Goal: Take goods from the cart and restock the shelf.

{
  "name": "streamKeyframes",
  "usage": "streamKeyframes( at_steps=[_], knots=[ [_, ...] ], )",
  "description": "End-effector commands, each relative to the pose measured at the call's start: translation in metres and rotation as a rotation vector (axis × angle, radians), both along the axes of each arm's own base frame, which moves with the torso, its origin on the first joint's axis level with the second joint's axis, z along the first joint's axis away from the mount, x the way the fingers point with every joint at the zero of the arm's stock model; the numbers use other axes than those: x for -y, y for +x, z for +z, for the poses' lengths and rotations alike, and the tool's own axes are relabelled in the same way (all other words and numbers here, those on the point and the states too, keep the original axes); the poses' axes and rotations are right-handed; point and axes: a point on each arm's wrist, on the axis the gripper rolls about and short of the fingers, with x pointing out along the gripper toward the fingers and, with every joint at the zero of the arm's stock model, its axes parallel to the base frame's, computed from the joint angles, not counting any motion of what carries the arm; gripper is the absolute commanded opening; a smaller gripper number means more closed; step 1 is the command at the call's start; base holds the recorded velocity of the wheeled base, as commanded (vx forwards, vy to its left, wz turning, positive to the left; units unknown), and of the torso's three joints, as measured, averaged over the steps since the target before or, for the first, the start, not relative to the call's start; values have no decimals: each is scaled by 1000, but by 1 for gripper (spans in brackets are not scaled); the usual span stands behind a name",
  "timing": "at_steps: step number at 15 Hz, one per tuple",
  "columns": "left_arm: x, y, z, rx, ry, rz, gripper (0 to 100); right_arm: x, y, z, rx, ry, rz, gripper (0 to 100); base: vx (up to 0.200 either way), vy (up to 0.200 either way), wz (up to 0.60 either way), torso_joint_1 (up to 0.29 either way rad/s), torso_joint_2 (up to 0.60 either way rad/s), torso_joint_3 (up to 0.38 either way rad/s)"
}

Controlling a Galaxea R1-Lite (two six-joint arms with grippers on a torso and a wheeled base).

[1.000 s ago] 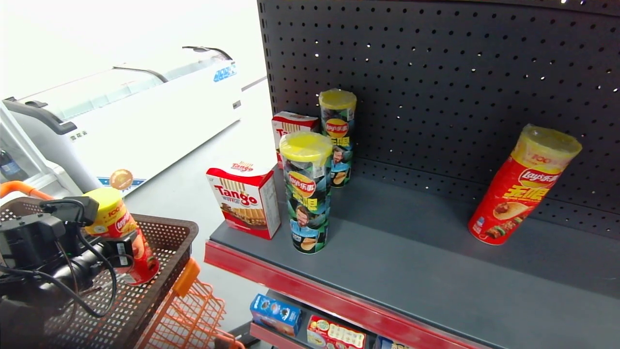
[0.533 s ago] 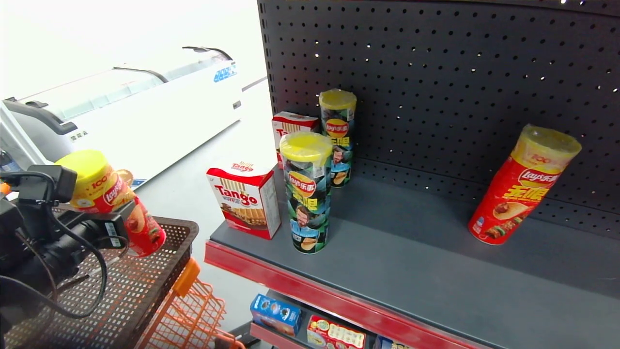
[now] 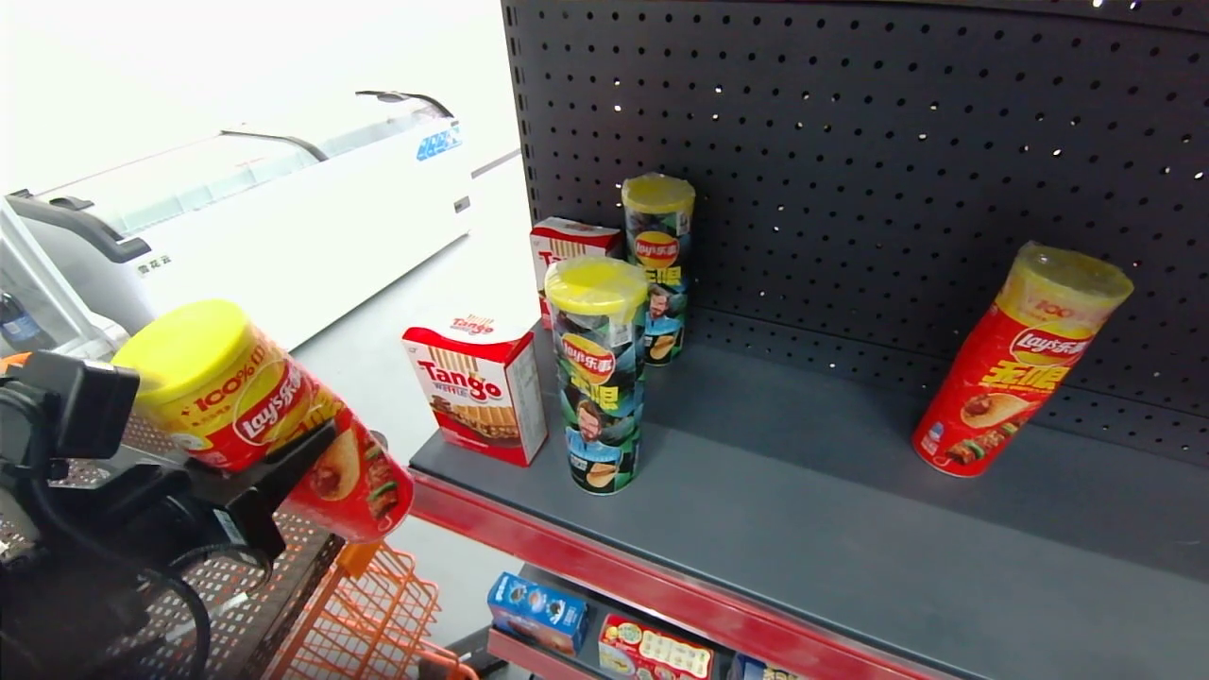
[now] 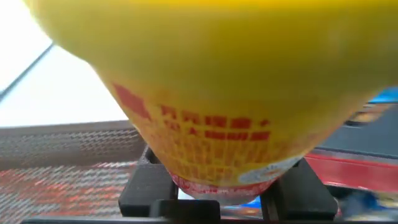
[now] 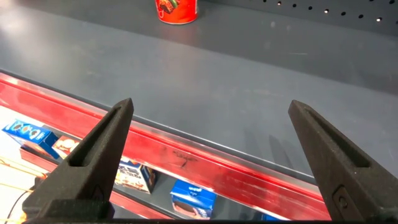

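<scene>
My left gripper (image 3: 274,453) is shut on a red chips can with a yellow lid (image 3: 255,416), holding it tilted above the brown cart basket (image 3: 283,586), left of the grey shelf (image 3: 803,510). In the left wrist view the same can (image 4: 217,112) sits close between the black fingers (image 4: 146,190). My right gripper (image 5: 217,155) is open with nothing between its fingers, held over the shelf's red front edge (image 5: 205,155). A second red chips can (image 3: 1020,359) stands in front of the pegboard at the right; its base (image 5: 176,9) is in the right wrist view.
Two dark chips cans (image 3: 597,373) (image 3: 657,264) and two wafer boxes (image 3: 477,392) (image 3: 567,247) stand at the shelf's left end. The shelf's middle is bare. Boxed goods (image 3: 538,612) sit on the lower shelf. A white chest freezer (image 3: 255,227) stands behind the orange cart (image 3: 378,614).
My left gripper has lifted the red chips can up out of the cart basket and carried it right toward the shelf, tilting it further.
</scene>
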Motion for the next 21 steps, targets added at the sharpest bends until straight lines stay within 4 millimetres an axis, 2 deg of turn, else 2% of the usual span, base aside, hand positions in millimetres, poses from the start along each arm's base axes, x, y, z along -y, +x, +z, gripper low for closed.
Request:
streamKeyframes(
  at_steps=[1,6,8,13,18,21],
  knots=[
    [3,-18,6,48,-30,-81,0,0,0,0,-1,-1,0,100,0,0,0,0,0,0],
    [12,-22,19,103,-42,-161,0,0,0,0,-1,-1,0,100,0,0,0,0,0,0],
    [11,-28,17,84,-38,-175,0,0,0,0,-1,-1,0,100,0,0,0,0,0,0],
    [18,-59,19,-13,-13,-319,0,0,0,0,-1,-1,0,100,0,0,0,0,0,0],
    [28,-63,28,-1,-14,-455,0,0,0,0,-2,-1,0,100,0,0,0,0,0,0],
    [32,-67,26,-11,-12,-544,0,0,0,0,-1,-1,0,100,0,0,0,0,0,0]
  ],
)
